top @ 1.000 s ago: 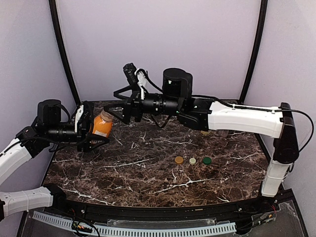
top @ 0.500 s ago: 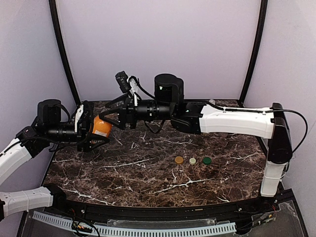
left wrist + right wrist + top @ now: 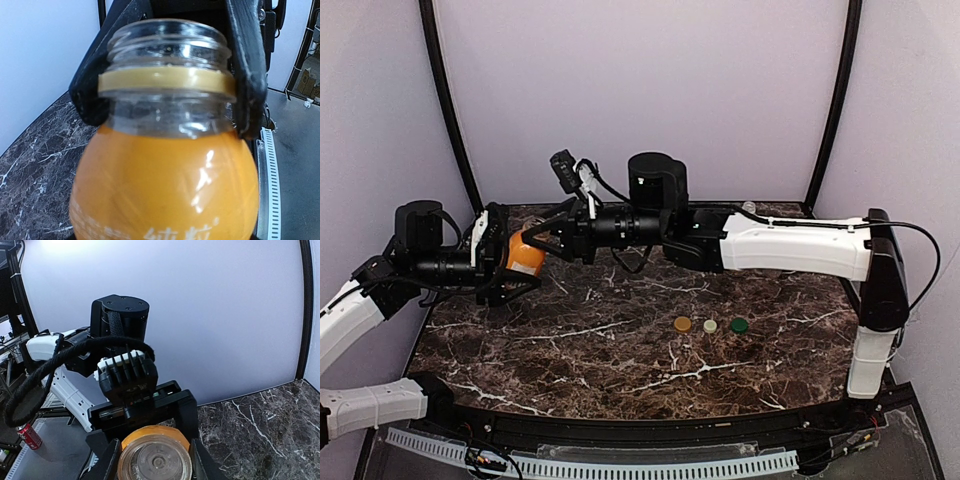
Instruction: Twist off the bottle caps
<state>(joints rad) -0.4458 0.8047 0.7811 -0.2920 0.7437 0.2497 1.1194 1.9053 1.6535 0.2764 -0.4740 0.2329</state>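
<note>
A short orange bottle hangs level above the table's left side, its mouth open and capless, a tan ring round the neck. My right gripper is shut on that neck, one black finger pressed on each side, and the mouth sits between them. My left gripper stands round the bottle's body from the other end; its own fingers are hidden behind the bottle in the left wrist view. Three bottle caps lie in a row on the table: tan, cream, dark green.
The dark marble table ends at a black rail along the front. The long white right arm reaches across the back of the table. A small clear bottle top peeks above it. Black posts stand at both back corners.
The right arm has reached left to the bottle, and its fingers, open a second ago, have closed on the neck. The left arm and the bottle have stayed put.
</note>
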